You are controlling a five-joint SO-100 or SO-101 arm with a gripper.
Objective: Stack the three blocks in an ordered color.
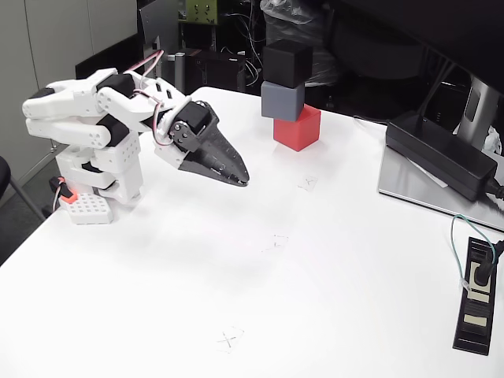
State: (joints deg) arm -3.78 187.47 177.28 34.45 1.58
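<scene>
Black block (287, 62) on grey block (283, 100) on red block (297, 127) — rigid, light, matte; grip opposite flat faces. Tool (240, 181) narrow, empty — apart from stack.

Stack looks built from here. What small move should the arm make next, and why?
Probably none toward the blocks: hold the arm folded back. The black cube sits on the grey cube, which sits on the red cube, each a bit offset. The gripper is well clear of them and looks closed on nothing; another approach risks toppling the stack.
</scene>
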